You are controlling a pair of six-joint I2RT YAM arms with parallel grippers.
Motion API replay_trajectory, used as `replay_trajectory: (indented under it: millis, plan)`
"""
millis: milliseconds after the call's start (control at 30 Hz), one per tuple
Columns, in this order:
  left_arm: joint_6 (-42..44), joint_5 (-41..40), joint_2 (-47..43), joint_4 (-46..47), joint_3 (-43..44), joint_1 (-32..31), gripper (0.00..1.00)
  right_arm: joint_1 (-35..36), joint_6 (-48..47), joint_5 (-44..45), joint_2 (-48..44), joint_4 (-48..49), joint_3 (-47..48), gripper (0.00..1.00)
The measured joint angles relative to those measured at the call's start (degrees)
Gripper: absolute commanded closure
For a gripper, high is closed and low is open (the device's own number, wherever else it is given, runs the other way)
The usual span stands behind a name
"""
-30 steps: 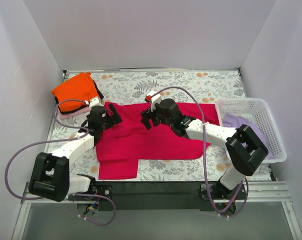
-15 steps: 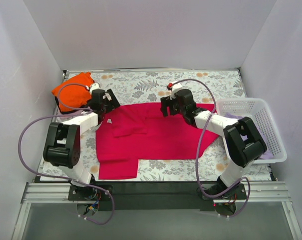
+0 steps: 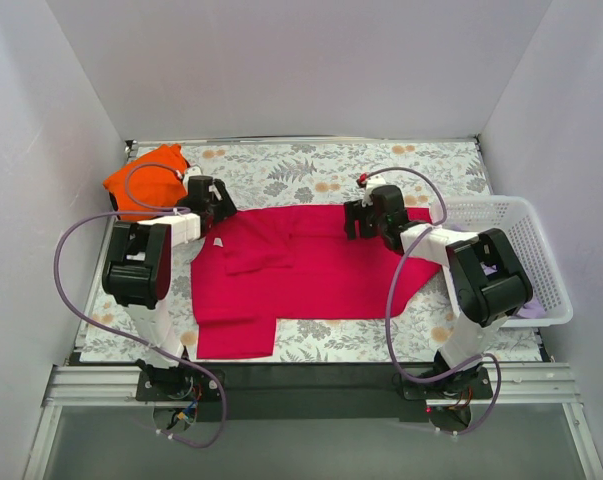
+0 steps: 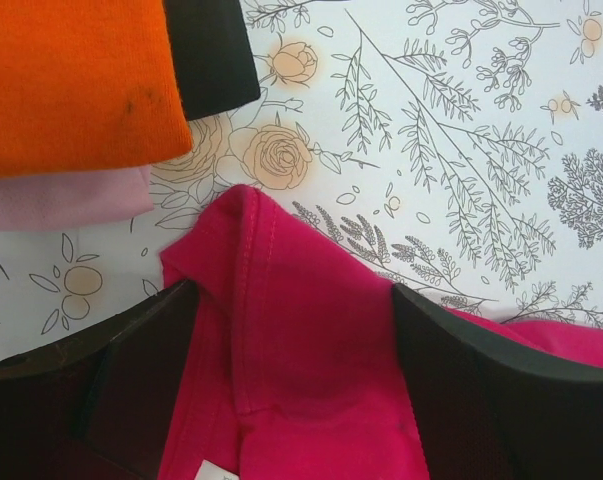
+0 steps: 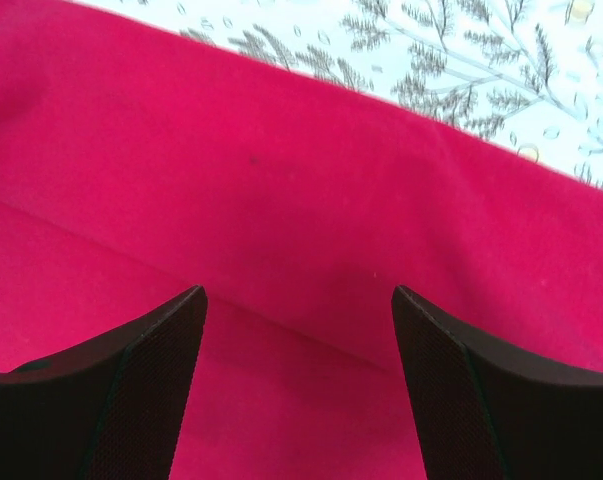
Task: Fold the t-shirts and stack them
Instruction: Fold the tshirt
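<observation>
The crimson-magenta t-shirt (image 3: 311, 275) lies spread flat on the flowered table, with one flap folded over near its back left. My left gripper (image 3: 214, 206) is open low over the shirt's far left corner (image 4: 281, 300), with cloth between its fingers (image 4: 131, 390). My right gripper (image 3: 359, 222) is open just above the shirt's far edge (image 5: 311, 180). The orange shirt (image 3: 146, 180) lies folded at the back left on the pale pink one (image 4: 61, 200). The lavender shirt (image 3: 528, 306) is mostly hidden behind my right arm in the basket.
A white lattice basket (image 3: 501, 210) stands at the right edge of the table. A black cloth-like piece (image 4: 211, 60) lies next to the orange shirt. Grey walls close in the back and both sides.
The left gripper has moved toward the far edge of the table. The left went to the shirt's far left corner. The right slid rightward along the shirt's far edge.
</observation>
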Motion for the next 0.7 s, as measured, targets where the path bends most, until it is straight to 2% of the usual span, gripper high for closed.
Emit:
replay_trajectory:
  millis: [67,100,233,433,700]
  plan:
    - [0.1,0.0,0.2,0.0,0.2,0.1,0.32,-0.2,0.2,0.0,0.0,-0.2,-1.0,0.32]
    - [0.1,0.1,0.2,0.0,0.2,0.1,0.37,-0.2,0.2,0.1,0.0,-0.3,-1.4,0.32]
    - [0.1,0.1,0.2,0.0,0.2,0.3,0.48,-0.3,0.9,1.1,-1.1,-0.7,-3.6,0.32]
    - [0.1,0.1,1.0,-0.4,1.1,0.3,0.48,-2.0,1.8,2.6,-3.5,-1.0,-5.2,0.32]
    - [0.2,0.0,1.0,-0.4,1.2,0.4,0.46,-4.4,2.6,3.3,-2.2,-1.3,-3.1,0.32]
